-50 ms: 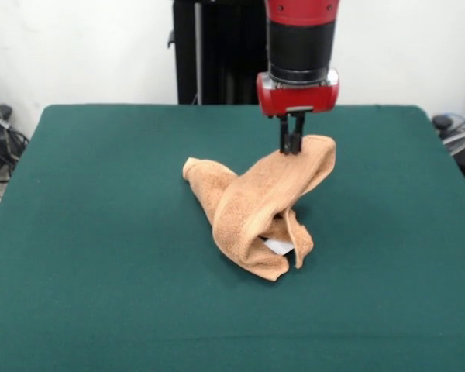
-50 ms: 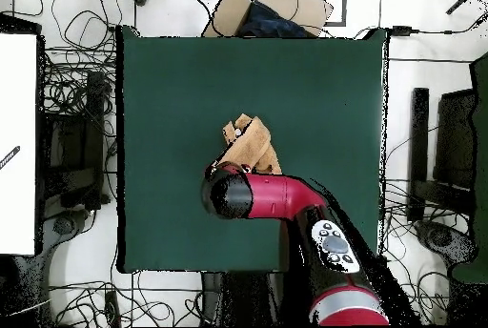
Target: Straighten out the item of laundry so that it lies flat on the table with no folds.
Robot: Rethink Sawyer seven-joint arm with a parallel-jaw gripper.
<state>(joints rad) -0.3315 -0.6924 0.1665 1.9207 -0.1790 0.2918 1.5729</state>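
The arm (image 1: 302, 46) comes down over the middle of the green worktop (image 1: 77, 232), its jaws clamped on the top edge of the orange towel (image 1: 256, 205). The towel hangs from that pinch in a crumpled, folded tent, its lower folds resting on the worktop. A small white label (image 1: 279, 246) shows near its bottom edge.

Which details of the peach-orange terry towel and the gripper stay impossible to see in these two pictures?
- Overhead view: the gripper is hidden under the red and black arm, which also covers part of the peach-orange terry towel.
- Front view: the small white label peeks from a fold; any print on it is too small to make out.
- Front view: the towel's underside and inner folds are hidden by its own cloth.
- Front view: the gripper tips sink into cloth.
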